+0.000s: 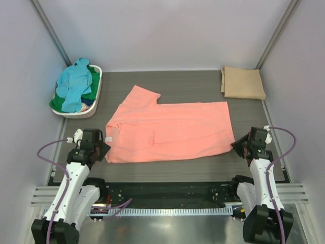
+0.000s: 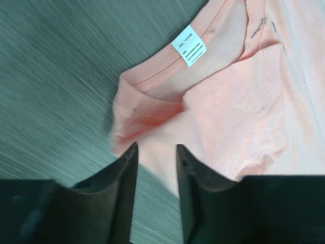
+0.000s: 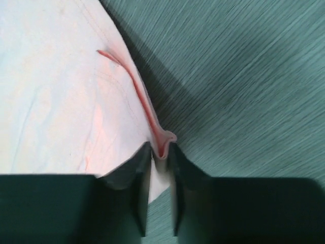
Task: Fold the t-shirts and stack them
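You have a dark grey, wood-grained worktop (image 1: 177,84) filling the middle of the top view. Pale walls (image 1: 167,30) close it in at 9, 12 and 3 o'clock, and slim metal posts (image 1: 49,28) rise at the far corners. At about 10 o'clock a white slotted laundry basket (image 1: 81,114) stands near the left wall, and at 6 o'clock a ribbed aluminium rail (image 1: 45,195) crosses the near edge above a bare metal plate (image 1: 167,229).
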`<state>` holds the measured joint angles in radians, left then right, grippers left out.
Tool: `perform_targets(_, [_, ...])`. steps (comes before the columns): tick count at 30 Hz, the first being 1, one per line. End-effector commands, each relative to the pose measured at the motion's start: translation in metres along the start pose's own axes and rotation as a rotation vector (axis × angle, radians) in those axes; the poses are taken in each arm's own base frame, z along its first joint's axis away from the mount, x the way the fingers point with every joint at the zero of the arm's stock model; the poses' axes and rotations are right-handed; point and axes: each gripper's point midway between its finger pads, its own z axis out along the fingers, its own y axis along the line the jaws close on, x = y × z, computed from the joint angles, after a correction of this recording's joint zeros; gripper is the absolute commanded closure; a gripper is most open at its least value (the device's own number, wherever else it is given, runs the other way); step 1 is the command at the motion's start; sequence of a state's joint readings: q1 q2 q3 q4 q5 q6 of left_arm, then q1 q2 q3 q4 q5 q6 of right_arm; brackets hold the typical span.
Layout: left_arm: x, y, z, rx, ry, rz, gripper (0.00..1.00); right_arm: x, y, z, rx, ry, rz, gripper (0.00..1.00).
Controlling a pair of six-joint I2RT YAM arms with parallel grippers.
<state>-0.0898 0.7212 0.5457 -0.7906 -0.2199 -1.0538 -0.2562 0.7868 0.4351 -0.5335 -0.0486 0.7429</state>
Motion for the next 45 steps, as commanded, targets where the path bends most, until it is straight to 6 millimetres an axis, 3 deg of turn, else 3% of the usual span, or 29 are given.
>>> perform_targets(1, [0.004,-0.003,-0.009,0.007,0.031,-0.036,0.61,0.010,-0.003,-0.007,-0.003,0.029,0.033,0.69])
perform_targets(2, [0.004,-0.004,-0.013,0.021,0.032,-0.040,0.54,0.011,-0.003,-0.009,-0.001,0.039,0.037,0.46])
perform_targets(4, [-0.004,-0.008,-0.024,0.037,0.013,-0.034,0.42,0.010,0.000,-0.013,-0.010,0.040,0.038,0.31])
perform_targets(8, [-0.038,-0.036,-0.048,0.148,-0.106,0.047,0.40,-0.012,0.020,-0.030,-0.060,-0.026,0.046,0.24])
perform_targets(12, [-0.084,-0.102,-0.071,0.279,-0.188,0.184,0.39,-0.054,0.042,-0.047,-0.073,-0.145,-0.003,0.22])
perform_targets(14, [-0.092,-0.133,-0.051,0.270,-0.143,0.268,0.39,-0.072,0.061,-0.048,-0.104,-0.170,-0.025,0.22])
perform_targets(15, [-0.112,-0.162,-0.059,0.323,-0.192,0.325,0.38,-0.077,0.069,-0.047,-0.128,-0.170,-0.044,0.23])
perform_targets(16, [-0.111,-0.172,-0.029,0.269,-0.141,0.364,0.38,-0.079,0.078,-0.046,-0.157,-0.162,-0.056,0.24])
perform_targets(17, [-0.115,-0.185,-0.020,0.271,-0.131,0.392,0.37,-0.089,0.094,-0.047,-0.208,-0.176,-0.069,0.26])
perform_targets(18, [-0.133,-0.218,-0.028,0.339,-0.165,0.407,0.37,-0.086,0.102,-0.041,-0.237,-0.137,-0.080,0.27])
perform_targets(19, [-0.123,-0.228,0.013,0.302,-0.089,0.472,0.37,-0.086,0.107,-0.037,-0.244,-0.129,-0.095,0.27])
perform_targets(20, [-0.136,-0.263,0.005,0.385,-0.099,0.486,0.37,-0.092,0.113,-0.032,-0.253,-0.132,-0.106,0.27])
perform_targets(22, [-0.135,-0.289,0.034,0.408,-0.059,0.533,0.37,-0.094,0.118,-0.027,-0.252,-0.130,-0.147,0.27])
perform_targets(23, [-0.138,-0.310,0.063,0.412,-0.038,0.549,0.38,-0.097,0.120,-0.027,-0.254,-0.132,-0.158,0.26])
perform_targets(25, [-0.140,-0.329,0.090,0.425,-0.014,0.577,0.38,-0.095,0.122,-0.021,-0.256,-0.115,-0.173,0.26])
perform_targets(26, [-0.142,-0.348,0.118,0.440,-0.003,0.601,0.38,-0.091,0.125,-0.021,-0.267,-0.106,-0.186,0.26])
perform_targets(29, [-0.130,-0.373,0.159,0.503,0.067,0.649,0.37,-0.081,0.136,-0.020,-0.306,-0.091,-0.216,0.25])
perform_targets(31, [-0.123,-0.380,0.180,0.527,0.085,0.661,0.35,-0.077,0.142,-0.018,-0.310,-0.086,-0.236,0.25])
perform_targets(32, [-0.117,-0.381,0.200,0.525,0.089,0.665,0.34,-0.071,0.145,-0.018,-0.316,-0.074,-0.256,0.24])
perform_targets(36, [-0.102,-0.380,0.240,0.529,0.106,0.637,0.30,-0.058,0.149,-0.015,-0.316,-0.056,-0.289,0.24])
perform_targets(42, [-0.065,-0.366,0.265,0.471,0.159,0.668,0.29,-0.053,0.148,-0.010,-0.306,-0.047,-0.311,0.24])
perform_targets(45, [-0.057,-0.354,0.273,0.419,0.169,0.677,0.37,-0.054,0.147,-0.010,-0.304,-0.052,-0.312,0.24])
